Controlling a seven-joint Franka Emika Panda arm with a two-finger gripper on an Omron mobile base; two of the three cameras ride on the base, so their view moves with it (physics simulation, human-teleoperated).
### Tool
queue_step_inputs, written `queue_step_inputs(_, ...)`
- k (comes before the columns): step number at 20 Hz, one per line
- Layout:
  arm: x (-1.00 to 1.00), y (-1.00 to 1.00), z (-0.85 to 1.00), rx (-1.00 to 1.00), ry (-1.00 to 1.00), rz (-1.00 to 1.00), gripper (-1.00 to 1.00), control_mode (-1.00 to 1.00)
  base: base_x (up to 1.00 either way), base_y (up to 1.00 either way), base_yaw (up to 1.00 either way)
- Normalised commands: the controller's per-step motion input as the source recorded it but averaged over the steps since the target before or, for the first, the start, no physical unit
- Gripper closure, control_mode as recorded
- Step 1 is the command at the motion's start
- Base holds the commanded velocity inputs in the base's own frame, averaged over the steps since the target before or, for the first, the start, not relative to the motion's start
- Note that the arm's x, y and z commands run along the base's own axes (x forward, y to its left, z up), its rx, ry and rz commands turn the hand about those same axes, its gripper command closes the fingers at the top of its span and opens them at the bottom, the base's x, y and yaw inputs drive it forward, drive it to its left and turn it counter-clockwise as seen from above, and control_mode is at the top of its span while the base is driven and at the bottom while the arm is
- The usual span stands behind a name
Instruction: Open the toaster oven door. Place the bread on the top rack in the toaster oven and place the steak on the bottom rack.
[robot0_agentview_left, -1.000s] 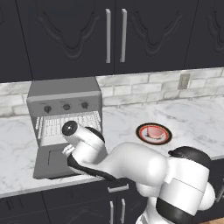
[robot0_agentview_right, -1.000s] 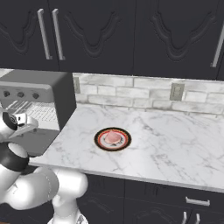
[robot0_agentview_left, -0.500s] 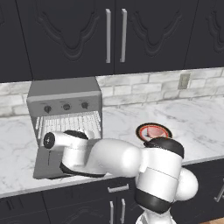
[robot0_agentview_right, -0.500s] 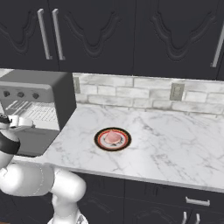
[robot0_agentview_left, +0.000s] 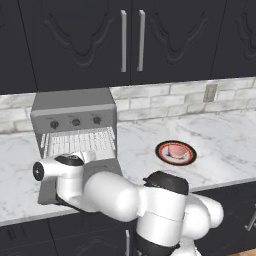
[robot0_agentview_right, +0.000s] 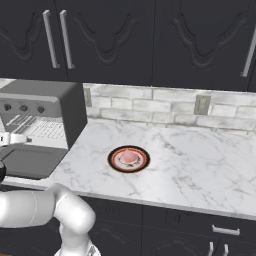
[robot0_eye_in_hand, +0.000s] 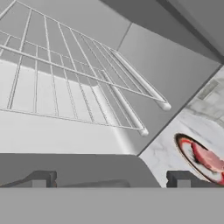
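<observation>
The grey toaster oven (robot0_agentview_left: 75, 107) stands at the left of the counter. Its door (robot0_agentview_right: 31, 161) lies folded down flat, and the light wire racks (robot0_agentview_left: 80, 141) show inside. My arm reaches low across the door in the left base view. In the hand view my gripper (robot0_eye_in_hand: 111, 181) is open with nothing between its tips. It sits just over the door (robot0_eye_in_hand: 78, 168) and looks in at the two racks (robot0_eye_in_hand: 65, 74). The pinkish steak (robot0_agentview_right: 129, 157) lies on a red-rimmed plate (robot0_agentview_right: 112, 161) to the oven's right, also seen as the steak (robot0_eye_in_hand: 206, 158). The bread is out of view.
Dark wall cabinets (robot0_agentview_left: 130, 40) hang above the oven. The marble counter (robot0_agentview_right: 200, 160) stretches to the right of the plate, backed by a tiled wall with an outlet (robot0_agentview_right: 202, 104). Dark drawers (robot0_agentview_right: 220, 230) run below the counter edge.
My hand has swung left and lower along the open door, with the forearm now in front of the oven. The gripper stays open. The plate and steak have not moved.
</observation>
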Motion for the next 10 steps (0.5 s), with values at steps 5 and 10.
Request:
queue_step_inputs(5, 0.09, -0.09, 0.04, 0.01, -0.01, 0.25, -1.0, -1.0, 0.0, 0.0, 0.0)
queue_step_inputs(10, 0.21, -0.15, 0.0, 0.04, 0.0, 0.32, -1.0, -1.0, 0.0, 0.0, 0.0)
